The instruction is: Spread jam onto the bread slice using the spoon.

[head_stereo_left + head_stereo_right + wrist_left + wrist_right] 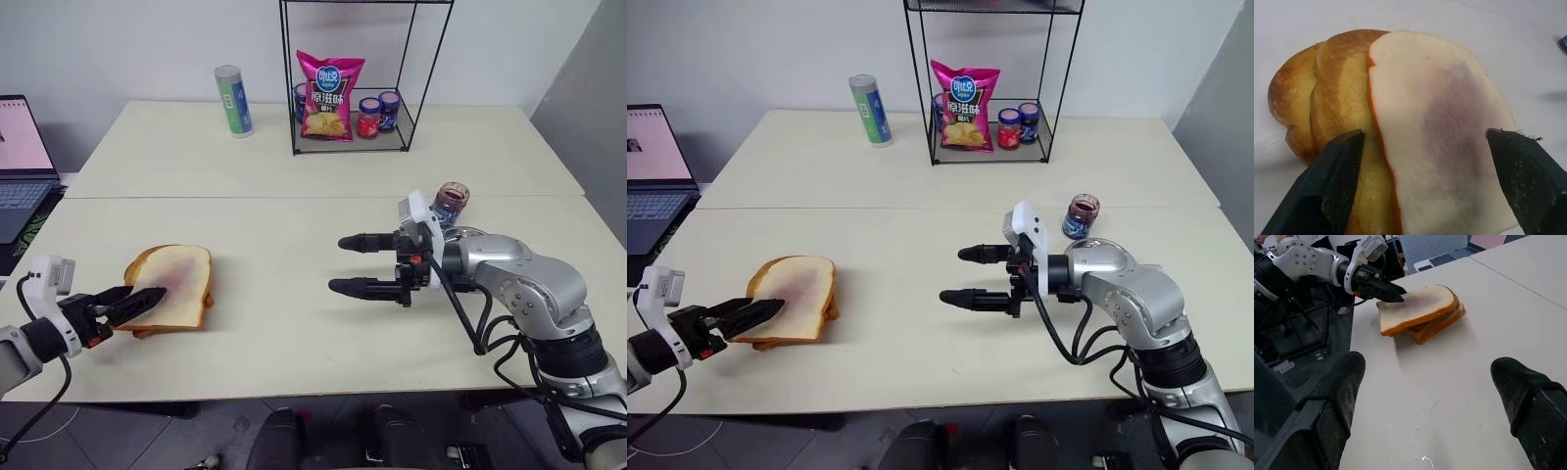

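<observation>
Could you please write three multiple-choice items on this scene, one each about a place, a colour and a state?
1. Where does the bread slice lie?
A. on top of golden-brown toasted slices
B. inside the wire rack
C. on the laptop

2. What colour is the smear at the slice's middle?
A. green
B. pinkish-purple
C. yellow

3. How does the right claw stand?
A. shut on a jar
B. shut on the slice
C. open, holding nothing

Answers: 1 A, browner slices show beneath it; 2 B, the left wrist view shows the tint; 3 C, its fingers stand apart over bare table.
</observation>
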Controlling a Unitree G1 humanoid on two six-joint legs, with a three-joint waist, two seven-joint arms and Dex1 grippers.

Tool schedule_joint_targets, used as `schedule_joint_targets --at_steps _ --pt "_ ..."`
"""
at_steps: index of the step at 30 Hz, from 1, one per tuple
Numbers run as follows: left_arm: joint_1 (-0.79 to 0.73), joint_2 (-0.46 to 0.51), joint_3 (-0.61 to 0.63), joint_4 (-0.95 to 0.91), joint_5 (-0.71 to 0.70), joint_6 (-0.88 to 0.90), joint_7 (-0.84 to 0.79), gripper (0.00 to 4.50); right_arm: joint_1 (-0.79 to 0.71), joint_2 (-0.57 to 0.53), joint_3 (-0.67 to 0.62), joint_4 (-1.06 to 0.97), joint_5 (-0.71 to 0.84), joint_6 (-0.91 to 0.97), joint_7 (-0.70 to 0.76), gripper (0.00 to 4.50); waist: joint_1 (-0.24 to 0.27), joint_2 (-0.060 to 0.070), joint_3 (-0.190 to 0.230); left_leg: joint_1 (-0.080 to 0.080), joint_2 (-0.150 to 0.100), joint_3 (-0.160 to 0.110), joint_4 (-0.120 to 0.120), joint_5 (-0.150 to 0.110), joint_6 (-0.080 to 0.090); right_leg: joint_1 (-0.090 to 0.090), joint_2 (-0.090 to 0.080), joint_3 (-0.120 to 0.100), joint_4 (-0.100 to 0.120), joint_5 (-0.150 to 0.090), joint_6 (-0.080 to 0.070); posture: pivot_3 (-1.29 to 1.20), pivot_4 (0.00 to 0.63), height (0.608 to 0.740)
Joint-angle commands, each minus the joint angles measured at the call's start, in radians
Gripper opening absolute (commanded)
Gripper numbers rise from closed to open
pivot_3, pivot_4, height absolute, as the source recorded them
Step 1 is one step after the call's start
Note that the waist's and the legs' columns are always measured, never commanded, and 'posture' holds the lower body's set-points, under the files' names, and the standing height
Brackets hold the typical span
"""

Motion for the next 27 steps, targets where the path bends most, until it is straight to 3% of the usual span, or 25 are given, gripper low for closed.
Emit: schedule_joint_targets --at_steps 1,17,22,27 --pt "0.0 -0.014 -0.029 0.005 -0.001 -0.007 -0.005 3.13 -0.019 -0.007 -0.032 -0.031 0.011 0.0 -0.005 4.5 0.0 0.0 0.0 0.0 0.0 0.0 0.0 0.0 0.0 0.0 0.0 0.0 0.0 0.0 0.0 0.0 0.15 0.74" --pt "0.004 -0.017 -0.03 -0.011 0.005 -0.029 0.009 0.15 -0.021 -0.005 -0.035 -0.032 0.016 0.006 -0.005 4.5 0.002 0.0 0.0 0.0 0.0 0.0 0.0 0.0 0.0 0.0 -0.001 0.0 0.0 0.0 0.001 0.0 0.15 0.74" --pt "-0.016 -0.017 -0.01 -0.019 0.0 -0.023 0.046 0.0 -0.024 -0.007 -0.036 -0.03 0.018 0.007 0.001 4.5 0.002 0.0 0.0 0.0 0.0 0.0 0.0 0.0 0.0 0.0 -0.001 0.0 0.0 0.0 0.0 0.0 0.15 0.74" --pt "-0.114 -0.014 0.086 -0.084 -0.16 0.108 0.11 0.0 -0.012 -0.019 -0.054 -0.046 0.028 0.02 -0.009 4.5 0.007 0.0 0.0 0.0 0.0 -0.001 0.001 0.0 0.0 0.0 -0.001 -0.001 0.001 -0.001 0.002 0.0 0.15 0.74"
